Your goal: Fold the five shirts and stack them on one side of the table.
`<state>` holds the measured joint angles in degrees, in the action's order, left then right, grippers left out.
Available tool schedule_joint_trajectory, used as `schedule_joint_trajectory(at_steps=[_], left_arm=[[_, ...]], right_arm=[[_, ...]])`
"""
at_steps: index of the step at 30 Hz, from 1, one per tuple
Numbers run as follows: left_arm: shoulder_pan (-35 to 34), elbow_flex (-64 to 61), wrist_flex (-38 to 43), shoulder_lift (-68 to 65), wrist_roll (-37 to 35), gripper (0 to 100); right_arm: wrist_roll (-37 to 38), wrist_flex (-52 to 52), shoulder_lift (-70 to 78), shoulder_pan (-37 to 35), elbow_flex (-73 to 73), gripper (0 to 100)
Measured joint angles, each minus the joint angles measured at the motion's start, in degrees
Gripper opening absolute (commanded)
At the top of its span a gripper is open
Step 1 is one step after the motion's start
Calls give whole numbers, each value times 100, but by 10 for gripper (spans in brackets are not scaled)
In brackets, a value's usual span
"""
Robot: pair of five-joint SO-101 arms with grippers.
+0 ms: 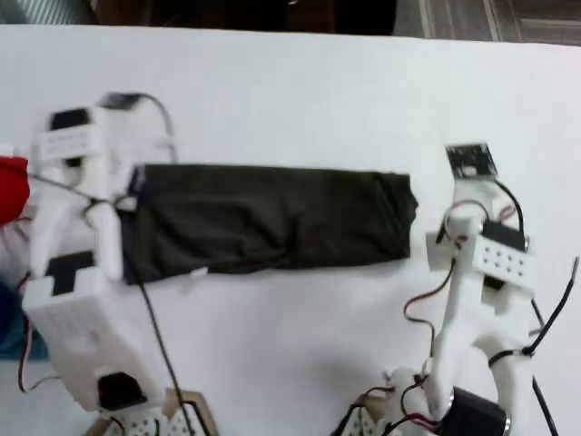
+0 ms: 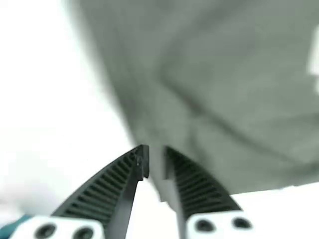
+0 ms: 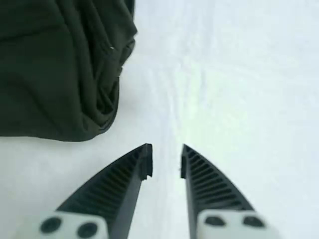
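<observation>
The black fabric shirt [image 1: 272,218], folded into a long band, lies across the white bench [image 1: 300,91], its long axis running from arm to arm. The left fingers [image 2: 127,174] are slightly parted and empty, over one end. The right fingers [image 3: 129,174], slightly parted and empty, sit just beyond the other.

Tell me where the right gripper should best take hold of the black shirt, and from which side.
Probably the short right end of the black shirt, coming in from the right, low along the table. It lies as a long flat strip, and that end is bunched into thick layers facing the open right gripper.
</observation>
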<state>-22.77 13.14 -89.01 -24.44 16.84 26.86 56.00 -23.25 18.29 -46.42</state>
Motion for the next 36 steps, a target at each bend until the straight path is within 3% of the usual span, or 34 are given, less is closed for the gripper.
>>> schedule_joint_trajectory(at_steps=[10, 17, 25, 27, 30, 31, 36], left_arm=[[-343, 167, -62, -1108, 0, 257], [-343, 826, -123, -1741, 26, 258], [-404, 1749, -273, -2549, 738, 255], [-404, 2040, -501, -2769, 976, 204], [-396, 2523, -853, -3086, 1204, 3], [-378, 2673, -958, -3191, 1231, 39], [-334, 3455, -1257, -3604, 1389, 24]], right_arm=[[18, -1547, -9, 97, -1767, 180], [26, -1741, -114, 114, -1908, 180], [26, -1811, -114, 114, -1934, 180], [26, -1855, -114, 114, -1978, 180], [-132, -1864, -114, 114, -1978, 180], [-158, -1864, -114, 114, -1978, 180], [-167, -1925, -114, 114, -1996, 180]])
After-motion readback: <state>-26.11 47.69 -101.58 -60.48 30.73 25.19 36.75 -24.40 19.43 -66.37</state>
